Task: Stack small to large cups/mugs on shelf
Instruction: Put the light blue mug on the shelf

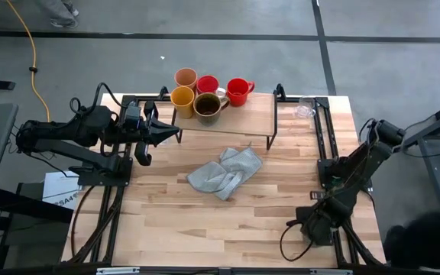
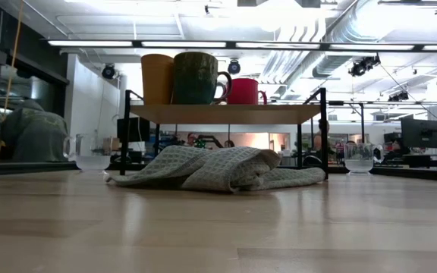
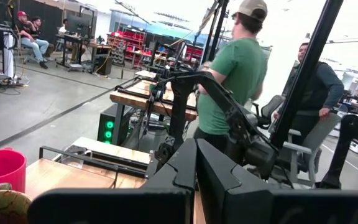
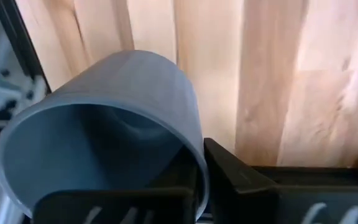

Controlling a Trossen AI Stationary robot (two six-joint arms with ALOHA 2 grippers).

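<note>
Right gripper point(image 4: 197, 180) clamps the grey-blue mug point(image 4: 104, 130) by its rim, low at the table's near corner, well away from the shelf point(image 1: 243, 114) already carrying five mugs, glass cups still waiting.

left gripper point(image 1: 176, 134): fingers together, mid-air, arm extended | right gripper point(image 4: 201, 180): clamped, near table corner
</note>
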